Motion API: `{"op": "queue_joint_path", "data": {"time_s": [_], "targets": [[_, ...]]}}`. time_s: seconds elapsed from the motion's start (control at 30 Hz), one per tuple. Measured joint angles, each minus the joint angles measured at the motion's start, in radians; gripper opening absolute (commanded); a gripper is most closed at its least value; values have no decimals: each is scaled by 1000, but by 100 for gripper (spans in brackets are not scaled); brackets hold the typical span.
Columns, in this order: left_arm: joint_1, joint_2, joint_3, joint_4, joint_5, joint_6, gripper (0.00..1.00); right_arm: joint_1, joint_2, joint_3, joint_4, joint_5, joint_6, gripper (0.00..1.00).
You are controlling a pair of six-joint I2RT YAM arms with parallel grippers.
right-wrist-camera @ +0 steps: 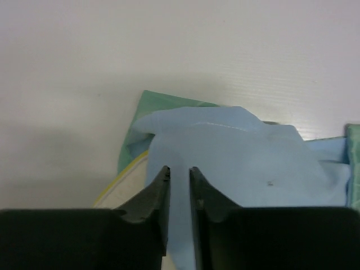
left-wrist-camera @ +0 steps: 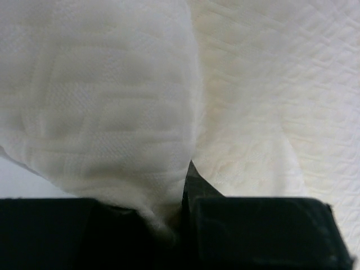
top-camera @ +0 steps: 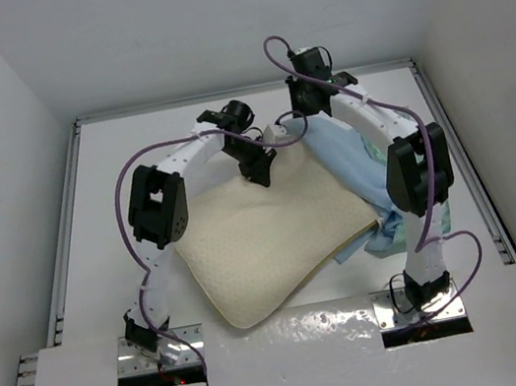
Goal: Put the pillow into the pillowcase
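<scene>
White walled table (top-camera: 111,209); left hand (top-camera: 263,174) pinching pillow (top-camera: 267,241) far edge; right hand (right-wrist-camera: 179,171) just above pillowcase (right-wrist-camera: 247,152).

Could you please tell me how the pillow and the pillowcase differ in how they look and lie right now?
The pillow is cream-white and thick; the pillowcase is thin, light blue and sea-green. The pillow lies spread out centrally; the pillowcase is bunched at the right. The left gripper pinches the pillow, the right gripper holds nothing. Only the pillow is held at its far end.
</scene>
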Motion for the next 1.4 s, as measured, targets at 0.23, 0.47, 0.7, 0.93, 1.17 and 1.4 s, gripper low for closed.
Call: {"op": "queue_joint_path", "data": {"time_s": [0.23, 0.47, 0.7, 0.93, 1.17, 1.4], "targets": [[1, 0, -21, 57, -25, -111, 0, -18, 2, -19, -23, -58, -51, 34], [1, 0, -22, 73, -51, -186, 0, -16, 2, -124, -23, -129, -103, 42], [1, 0, -22, 81, -68, -227, 0, -17, 2, -146, 2, -129, -105, 0], [1, 0, -22, 84, -80, -253, 0, -10, -13, -108, -44, -120, -91, 0], [14, 0, 6, 107, -58, -341, 0, 14, -201, -172, -37, -278, -26, 0], [155, -6, 34, 325, 29, -673, 0, 31, -327, -478, 78, -530, 58, 0]]}}
